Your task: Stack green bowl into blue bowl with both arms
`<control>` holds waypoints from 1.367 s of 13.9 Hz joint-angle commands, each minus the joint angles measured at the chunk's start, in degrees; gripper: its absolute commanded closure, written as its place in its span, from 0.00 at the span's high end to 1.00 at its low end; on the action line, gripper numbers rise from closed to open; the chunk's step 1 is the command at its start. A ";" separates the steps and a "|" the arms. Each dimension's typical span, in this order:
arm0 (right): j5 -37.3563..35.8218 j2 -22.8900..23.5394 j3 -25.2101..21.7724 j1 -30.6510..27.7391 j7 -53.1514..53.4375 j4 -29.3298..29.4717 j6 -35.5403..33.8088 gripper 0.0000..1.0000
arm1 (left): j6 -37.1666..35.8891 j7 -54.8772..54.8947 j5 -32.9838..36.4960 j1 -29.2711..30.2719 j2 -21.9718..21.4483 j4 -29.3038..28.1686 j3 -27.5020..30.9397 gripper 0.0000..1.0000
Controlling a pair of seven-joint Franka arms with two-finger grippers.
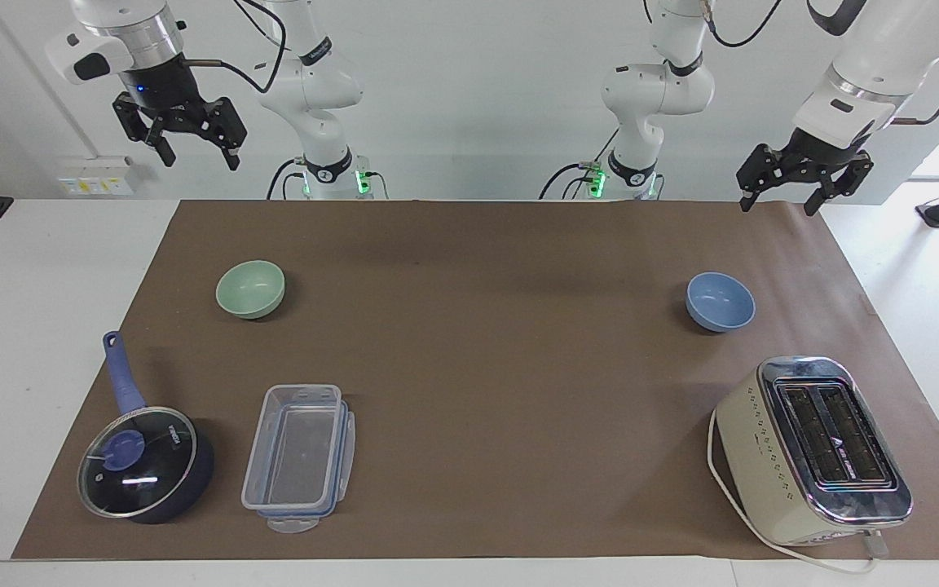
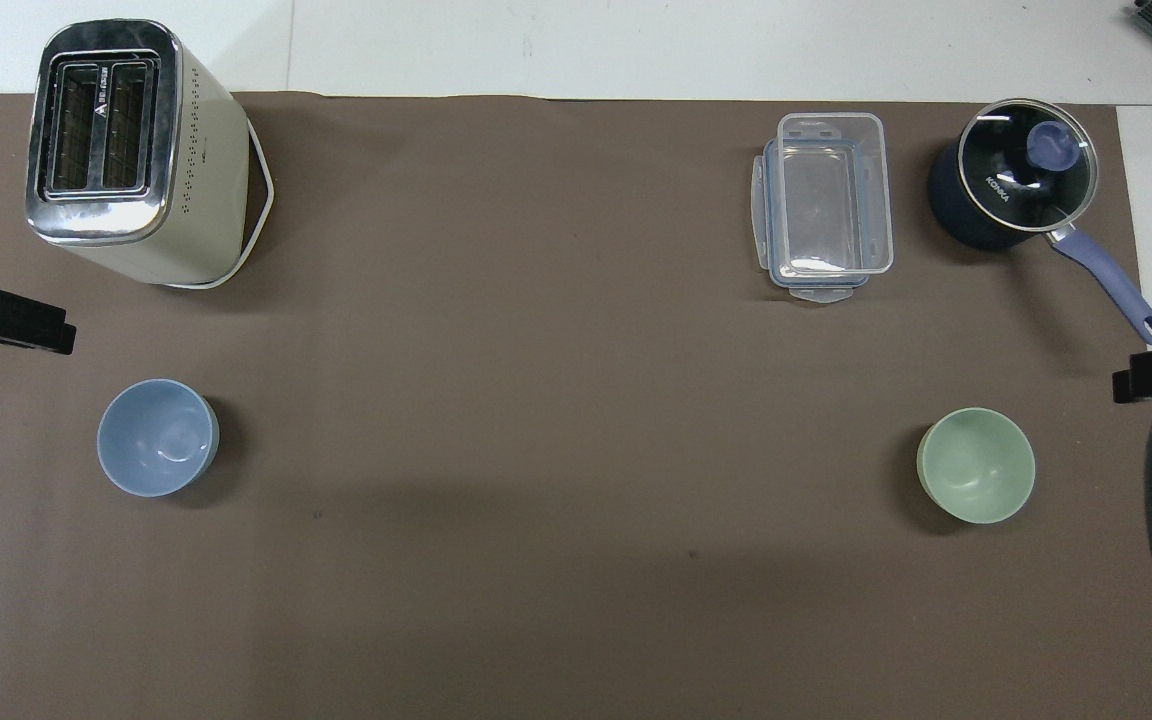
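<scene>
The green bowl (image 1: 250, 288) (image 2: 976, 465) stands upright and empty on the brown mat toward the right arm's end of the table. The blue bowl (image 1: 720, 301) (image 2: 156, 437) stands upright and empty toward the left arm's end. The two bowls are far apart. My right gripper (image 1: 200, 161) hangs high in the air, open and empty, over the table's edge by the green bowl's end. My left gripper (image 1: 778, 205) hangs open and empty over the mat's edge, above and apart from the blue bowl. Both arms wait.
A cream toaster (image 1: 812, 448) with a white cord stands farther from the robots than the blue bowl. A dark-blue saucepan (image 1: 143, 461) with a glass lid and a clear plastic container (image 1: 298, 456) lie farther out than the green bowl. The brown mat (image 1: 502, 367) covers the table.
</scene>
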 commanded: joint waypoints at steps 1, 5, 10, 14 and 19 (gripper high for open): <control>0.25 0.21 -0.04 -0.74 -1.22 0.24 0.63 1.00 | -0.95 0.39 0.36 0.45 -0.50 -0.19 -0.33 1.00; 0.25 0.21 -0.04 -0.74 -1.22 0.24 0.63 1.00 | -0.68 -0.22 0.36 0.45 -0.41 -0.10 -0.33 1.00; 0.25 0.21 -0.04 -0.74 -1.31 0.24 0.71 1.00 | -0.95 -0.40 0.36 0.01 -0.50 -0.19 -0.50 1.00; 0.25 0.21 -0.04 -0.74 -1.31 0.24 0.63 1.00 | -1.04 -0.49 0.36 0.19 -0.50 -0.19 -0.50 1.00; 0.25 0.21 -0.04 -0.74 -1.31 0.24 0.63 1.00 | -0.86 -0.40 0.19 0.19 -0.50 -0.27 -0.50 1.00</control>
